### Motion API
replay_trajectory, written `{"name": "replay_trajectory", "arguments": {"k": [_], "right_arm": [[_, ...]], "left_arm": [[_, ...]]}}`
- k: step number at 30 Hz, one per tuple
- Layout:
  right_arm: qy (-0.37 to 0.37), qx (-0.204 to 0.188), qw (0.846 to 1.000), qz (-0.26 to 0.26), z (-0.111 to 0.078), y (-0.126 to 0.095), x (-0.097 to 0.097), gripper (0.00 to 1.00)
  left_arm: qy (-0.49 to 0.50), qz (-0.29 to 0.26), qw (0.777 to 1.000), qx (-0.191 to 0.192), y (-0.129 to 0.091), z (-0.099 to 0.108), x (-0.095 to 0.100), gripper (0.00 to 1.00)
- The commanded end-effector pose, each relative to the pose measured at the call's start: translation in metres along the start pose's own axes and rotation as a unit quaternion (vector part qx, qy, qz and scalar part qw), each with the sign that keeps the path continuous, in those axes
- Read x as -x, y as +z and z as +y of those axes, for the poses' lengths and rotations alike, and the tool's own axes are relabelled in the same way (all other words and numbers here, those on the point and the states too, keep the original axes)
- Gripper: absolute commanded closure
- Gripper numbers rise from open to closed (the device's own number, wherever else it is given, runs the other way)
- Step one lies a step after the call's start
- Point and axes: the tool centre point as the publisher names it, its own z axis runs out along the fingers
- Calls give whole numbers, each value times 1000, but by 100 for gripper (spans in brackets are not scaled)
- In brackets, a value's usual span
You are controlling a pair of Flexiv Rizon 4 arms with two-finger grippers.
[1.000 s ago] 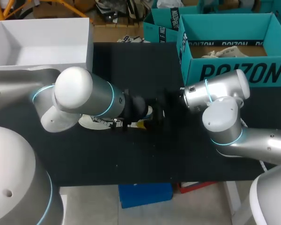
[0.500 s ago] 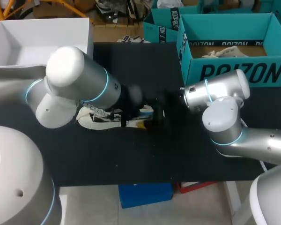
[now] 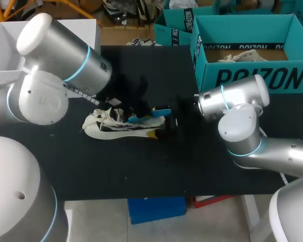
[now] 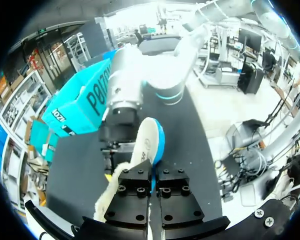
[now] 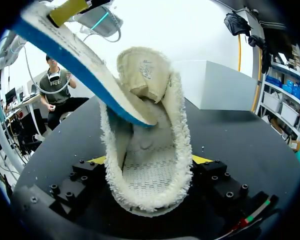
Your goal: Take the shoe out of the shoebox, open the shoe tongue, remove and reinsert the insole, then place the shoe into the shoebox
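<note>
Rising above the cream fuzzy-edged shoe (image 3: pixel 113 127), which lay on the black counter (image 3: pixel 141 171) clamped at its heel by the right tool (image 5: pixel 150 161), the left tool (image 4: pixel 151 176) had pinched the blue-edged white insole (image 4: pixel 148 142) and drawn it half out, so removal looked nearly done.

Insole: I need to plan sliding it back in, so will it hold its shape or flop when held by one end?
Probably bendy rather than limp: the insole arcs gently from the left end effector down into the shoe without folding. It looks thin, so likely light. Its free end may sag once clear of the shoe.
</note>
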Motion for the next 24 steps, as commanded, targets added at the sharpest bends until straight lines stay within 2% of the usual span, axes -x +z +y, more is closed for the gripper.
{"name": "replay_trajectory", "arguments": {"k": [1, 3, 6, 7, 11, 15, 18, 24], "right_arm": [[0, 0, 1000, 0, -3, 1, 2, 100], [0, 0, 1000, 0, -3, 1, 2, 100], [0, 0, 1000, 0, -3, 1, 2, 100], [0, 0, 1000, 0, -3, 1, 2, 100], [0, 0, 1000, 0, -3, 1, 2, 100], [0, 0, 1000, 0, -3, 1, 2, 100], [0, 0, 1000, 0, -3, 1, 2, 100], [0, 0, 1000, 0, -3, 1, 2, 100]], "left_arm": [[-1, 50, 997, -51, -59, -13, -6, 100], [-13, 64, 995, -70, -70, -23, -7, 100], [-31, 111, 987, -111, -84, -36, -8, 100], [-42, 139, 980, -135, -90, -41, -9, 100], [-61, 198, 961, -181, -106, -56, -11, 100], [-69, 231, 944, -223, -128, -72, -15, 100], [-61, 256, 934, -241, -143, -83, -19, 100], [-61, 256, 934, -241, -143, -83, -19, 100]]}}
